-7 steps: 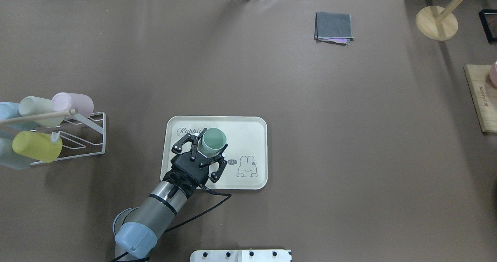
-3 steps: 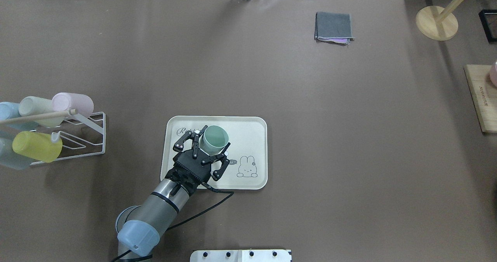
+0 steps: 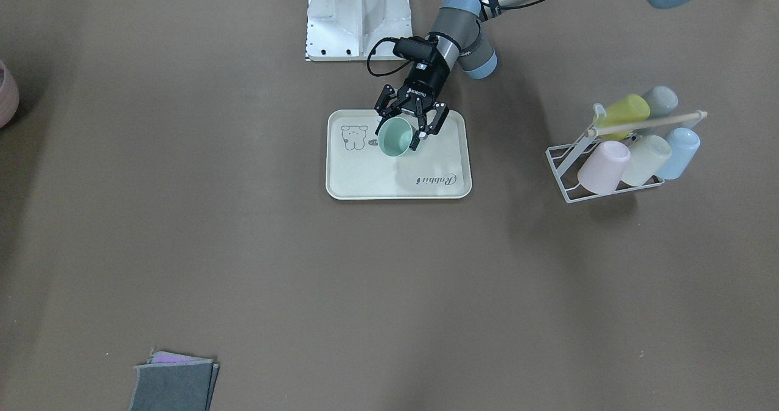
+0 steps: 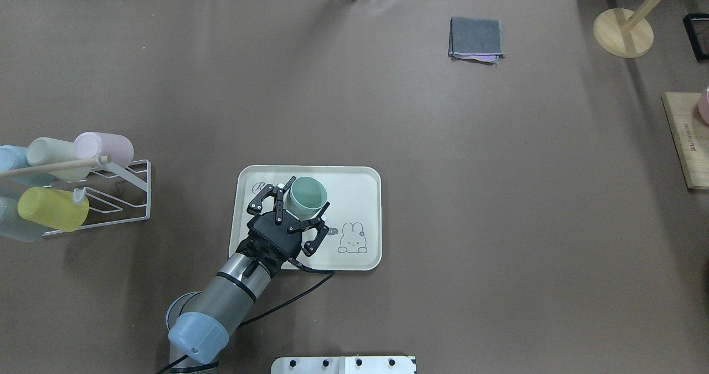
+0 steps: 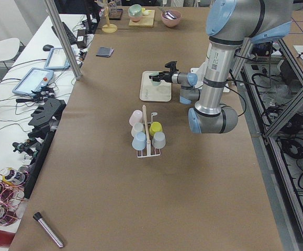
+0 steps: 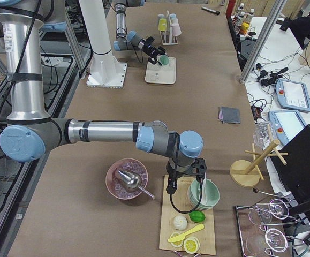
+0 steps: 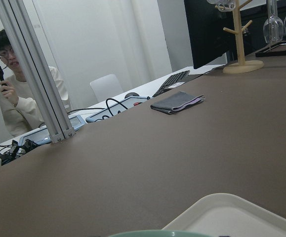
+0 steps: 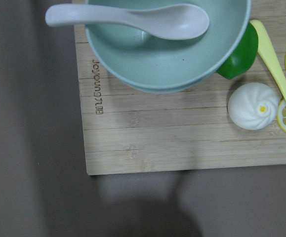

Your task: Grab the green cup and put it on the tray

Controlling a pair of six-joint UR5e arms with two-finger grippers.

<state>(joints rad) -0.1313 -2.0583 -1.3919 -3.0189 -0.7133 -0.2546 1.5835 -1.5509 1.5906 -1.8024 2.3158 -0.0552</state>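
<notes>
The pale mint green cup (image 4: 306,193) is tilted between my left gripper's fingers, over the cream tray (image 4: 360,196) near its "Rabbit" script. It also shows in the front view (image 3: 395,138) over the tray (image 3: 395,179). My left gripper (image 4: 306,196) reaches in low from the near left. It is open, with one finger on each side of the cup and a small gap at the left pad. The left wrist view shows just the rim of the cup and a corner of the tray, with the table and grey cloth beyond. My right gripper (image 6: 186,184) hangs over a wooden board far right; it is open.
A white wire rack (image 4: 111,191) with several pastel cups stands left of the tray. A folded grey cloth (image 4: 476,37) lies at the far side. The wooden board (image 8: 182,138) under the right wrist carries a green bowl with spoon, a bun and fruit. A pink bowl (image 6: 127,179) sits beside it.
The cup is still tilted between the fingers. The left gripper's fingers spread slightly, and the hand shifted a little forward.
</notes>
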